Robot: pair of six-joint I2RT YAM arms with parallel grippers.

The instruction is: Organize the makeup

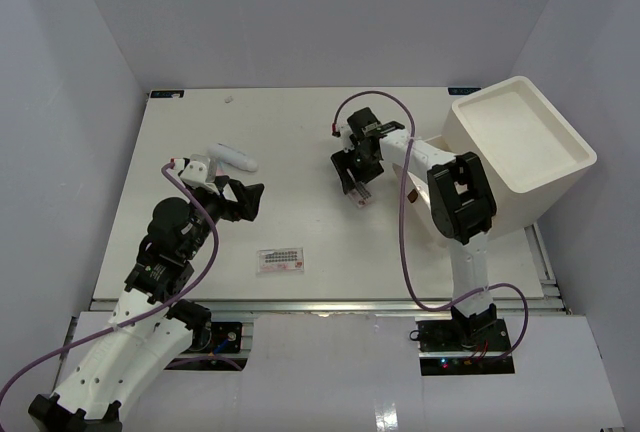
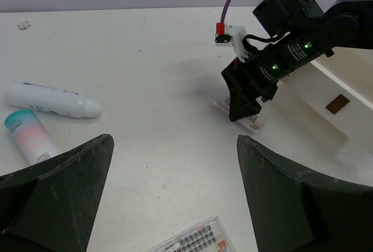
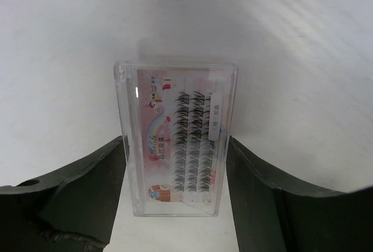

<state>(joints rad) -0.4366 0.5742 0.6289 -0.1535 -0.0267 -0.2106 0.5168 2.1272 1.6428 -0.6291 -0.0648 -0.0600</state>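
- left gripper (image 1: 246, 202) is released, its fingers spread wide above the bench (image 1: 300, 132).
- right gripper (image 1: 360, 190) is just lifting a clear packet (image 3: 178, 147) off mid-bench. its fingers hug both long sides; it is clenched on it.
- second packet (image 1: 281, 260) lies near the front edge.
- white tube (image 2: 52, 100) and pink teal-capped tube (image 2: 29, 135) lie close together on the left.
- white bin (image 1: 520, 147) sits tilted at the right.

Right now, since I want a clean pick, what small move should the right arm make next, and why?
Probably keep the right gripper shut on the clear lash packet and lift it. The right wrist view shows it centred between the fingers, one at each long side, and they already grip it.
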